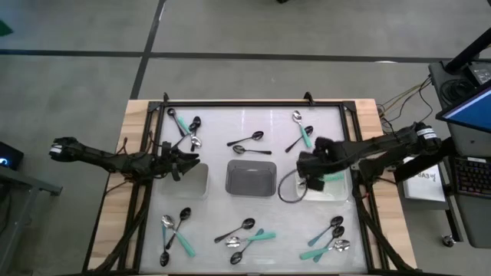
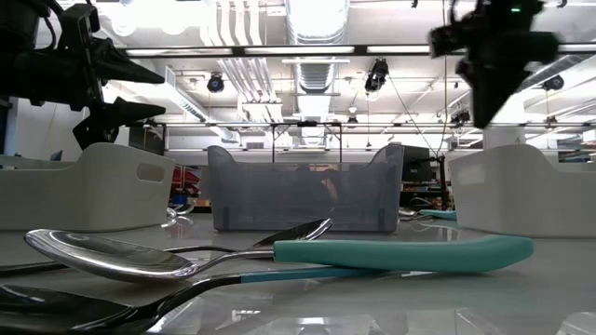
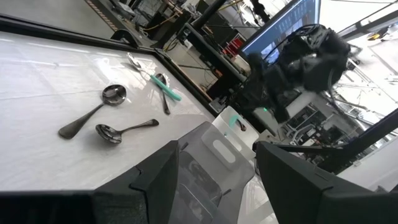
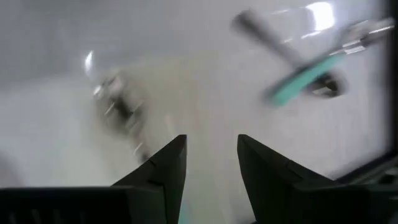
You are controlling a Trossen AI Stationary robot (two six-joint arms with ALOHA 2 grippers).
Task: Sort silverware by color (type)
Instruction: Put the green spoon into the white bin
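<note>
Small black, silver and mint-green spoons lie flat in clusters on the white table: far left point(image 1: 185, 127), centre point(image 1: 248, 142), far right point(image 1: 301, 131), near left point(image 1: 175, 230), near centre point(image 1: 245, 234) and near right point(image 1: 330, 239). A mint-green piece point(image 1: 333, 177) lies in the right white tray point(image 1: 326, 192). My left gripper point(image 1: 192, 161) point(image 3: 214, 149) hangs open above the left white tray point(image 1: 198, 180), pointing toward the grey tray point(image 3: 208, 158). My right gripper point(image 1: 311, 167) point(image 4: 211, 140) is open and empty above the right tray's left end. Its wrist view is blurred.
The grey tray point(image 1: 251, 178) stands mid-table between the two white trays. A dark cable loop point(image 1: 290, 190) hangs from my right gripper. A black frame point(image 1: 253, 103) borders the table. In the low view a silver spoon point(image 2: 102, 251) and a mint handle point(image 2: 400, 253) lie closest.
</note>
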